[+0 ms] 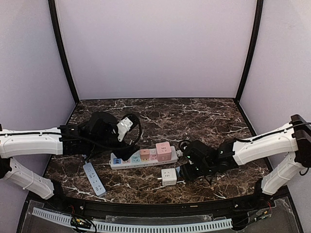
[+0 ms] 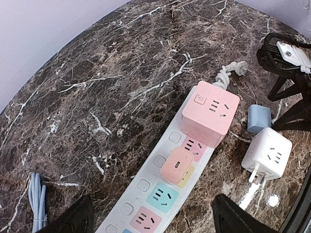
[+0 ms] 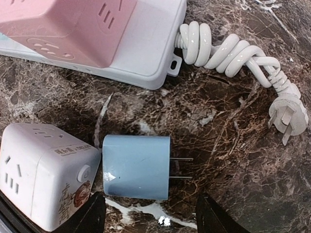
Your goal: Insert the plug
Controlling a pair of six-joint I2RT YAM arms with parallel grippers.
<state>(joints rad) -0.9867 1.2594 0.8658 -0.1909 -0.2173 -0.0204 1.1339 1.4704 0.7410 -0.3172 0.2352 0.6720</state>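
Note:
A blue two-prong plug (image 3: 137,166) lies flat on the marble, prongs pointing right, next to a white cube adapter (image 3: 43,182). My right gripper (image 3: 150,216) is open just above it, a finger on each side, touching nothing. The plug also shows in the left wrist view (image 2: 259,118). The white power strip (image 1: 141,159) carries a pink cube adapter (image 2: 210,112) and a small pink charger (image 2: 177,164); its teal socket (image 2: 163,196) and a pink socket (image 2: 146,221) are free. My left gripper (image 2: 153,225) is open over the strip's near end.
The strip's coiled white cord (image 3: 228,51) and its own plug (image 3: 289,114) lie right of the strip's end. A second grey-blue power strip (image 1: 94,178) lies at front left. A pale blue cable (image 2: 36,199) lies left of the strip. Purple walls enclose the table.

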